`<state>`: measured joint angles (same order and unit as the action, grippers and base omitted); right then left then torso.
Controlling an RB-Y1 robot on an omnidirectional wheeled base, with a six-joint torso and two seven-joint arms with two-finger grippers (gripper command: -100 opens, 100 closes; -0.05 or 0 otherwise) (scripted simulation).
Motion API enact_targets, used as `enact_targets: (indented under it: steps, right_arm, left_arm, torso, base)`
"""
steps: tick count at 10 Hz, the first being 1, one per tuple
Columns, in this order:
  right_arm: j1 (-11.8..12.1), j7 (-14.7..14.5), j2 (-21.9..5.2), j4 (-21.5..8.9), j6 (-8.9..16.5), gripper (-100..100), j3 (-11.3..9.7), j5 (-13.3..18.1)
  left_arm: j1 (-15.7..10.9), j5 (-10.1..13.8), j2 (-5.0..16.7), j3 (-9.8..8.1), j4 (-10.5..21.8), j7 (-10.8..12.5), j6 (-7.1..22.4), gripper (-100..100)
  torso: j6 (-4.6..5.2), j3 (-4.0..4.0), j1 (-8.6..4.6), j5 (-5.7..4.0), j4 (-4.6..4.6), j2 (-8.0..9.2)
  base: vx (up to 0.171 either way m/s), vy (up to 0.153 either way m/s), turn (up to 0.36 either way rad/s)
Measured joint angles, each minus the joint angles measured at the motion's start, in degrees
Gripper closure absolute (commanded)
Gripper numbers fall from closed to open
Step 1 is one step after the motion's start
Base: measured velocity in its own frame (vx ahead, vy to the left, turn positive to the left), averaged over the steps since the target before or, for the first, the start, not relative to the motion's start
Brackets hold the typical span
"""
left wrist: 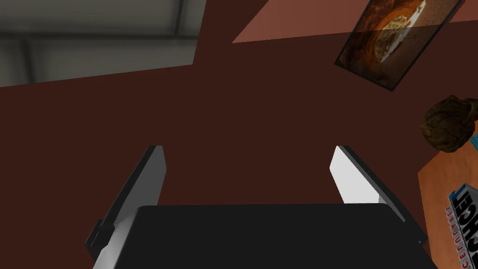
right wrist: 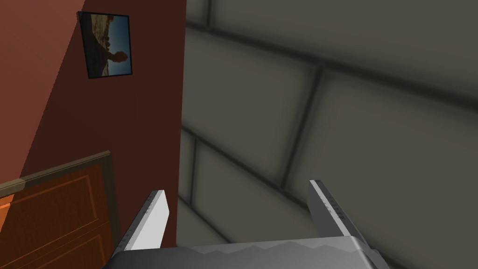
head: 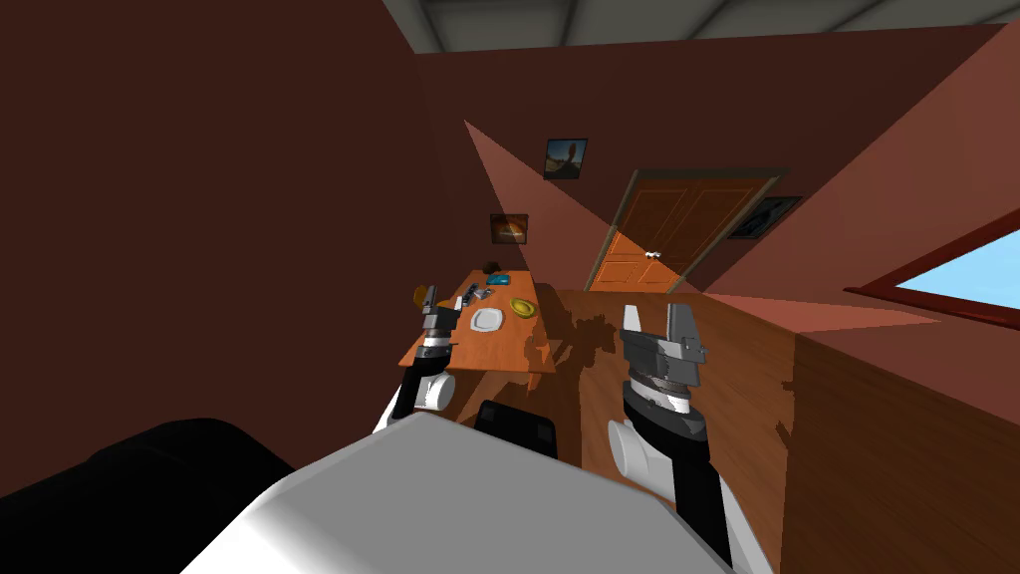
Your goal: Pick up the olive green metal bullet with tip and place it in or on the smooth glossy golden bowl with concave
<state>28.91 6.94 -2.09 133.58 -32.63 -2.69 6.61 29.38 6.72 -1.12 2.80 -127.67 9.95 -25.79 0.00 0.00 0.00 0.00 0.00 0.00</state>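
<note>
Head view: the bench [head: 518,354] stands ahead, well apart from me. On it, a yellowish bowl [head: 523,307] sits just beside a white plate [head: 486,320], with small grey things [head: 474,294] near its far left part. The bullet is too small to pick out; I judge it lies among that clutter. The left gripper [head: 434,311] is raised in front of the bench's left edge and the right gripper [head: 657,321] hangs over the floor to the right of it. Neither holds anything.

Left wrist view: the left gripper [left wrist: 249,175] has its jaws wide apart and empty. Beyond one finger are a corner of the bench [left wrist: 436,187], a brown lump [left wrist: 448,123] and a lettered box [left wrist: 464,219].

Right wrist view: the right gripper [right wrist: 238,210] likewise has jaws spread and bare.

Handling, as a judgement: a metal bullet should be stiff, dense for its bulk, smooth and apt to roll or slip. Pinch it across the straight body, not the tapered tip. Lower it into the bowl rather than drop it.
</note>
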Motion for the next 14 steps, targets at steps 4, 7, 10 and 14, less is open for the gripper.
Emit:
enact_targets:
  steps: [4,7,10,14]
  right_arm:
    - [0.0,0.0,0.0,0.0,0.0,0,0.0,0.0]
    - [0.0,0.0,0.0,0.0,0.0,0,0.0,0.0]
    - [0.0,0.0,0.0,0.0,0.0,0,0.0,0.0]
    - [0.0,0.0,0.0,0.0,0.0,0,0.0,0.0]
  left_arm:
    - [-1.1,3.1,3.8,-2.74,3.2,-0.2,0.5,-100]
    - [-2.1,6.7,6.2,-5.81,6.9,-0.3,1.2,-100]
    - [-4.7,9.8,7.8,-8.78,11.8,-0.2,1.9,-100]
    - [-7.6,15.2,9.0,-12.89,18.9,-0.6,3.4,-100]
  torso:
    - [0.0,-0.07,-0.56,-0.13,-0.03,-0.13]
    - [0.0,-0.03,-0.75,-0.17,-0.01,-0.06]
    - [0.0,-0.07,-0.63,-0.14,-0.03,-0.12]
    - [0.01,-0.06,-0.7,-0.18,-0.03,-0.11]
  base:
    - [0.023,-0.145,0.053]
    - [0.009,-0.176,0.05]
    - [0.027,-0.169,0.051]
    - [0.03,-0.203,0.044]
